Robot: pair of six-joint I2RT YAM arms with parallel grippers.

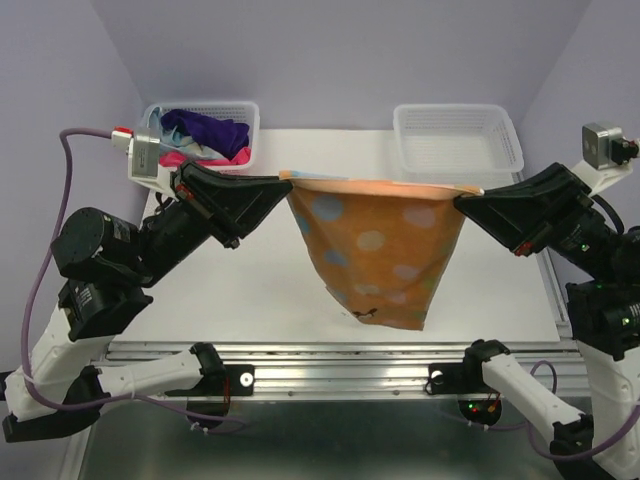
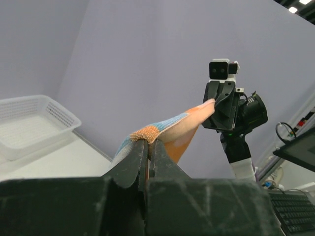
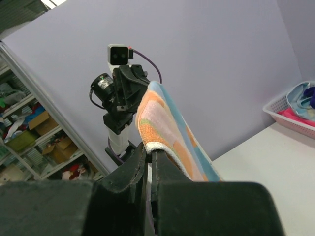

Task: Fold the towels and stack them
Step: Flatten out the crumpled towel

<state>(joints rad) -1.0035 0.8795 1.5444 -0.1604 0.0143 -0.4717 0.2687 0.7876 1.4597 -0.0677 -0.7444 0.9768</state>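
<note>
The white table [image 1: 250,290] is overhung by an orange towel [image 1: 375,250] with pale blue spots, which is spread wide at the top and narrows downward. Its top edge is stretched taut between both arms. One corner is pinched in the closed left gripper [image 1: 283,180], the other in the closed right gripper [image 1: 462,200]. Behind it, a left basket [image 1: 250,112] and a right basket [image 1: 458,140] are set. A dark purple towel [image 1: 210,130] and a pink towel [image 1: 185,158] are heaped in the left one.
</note>
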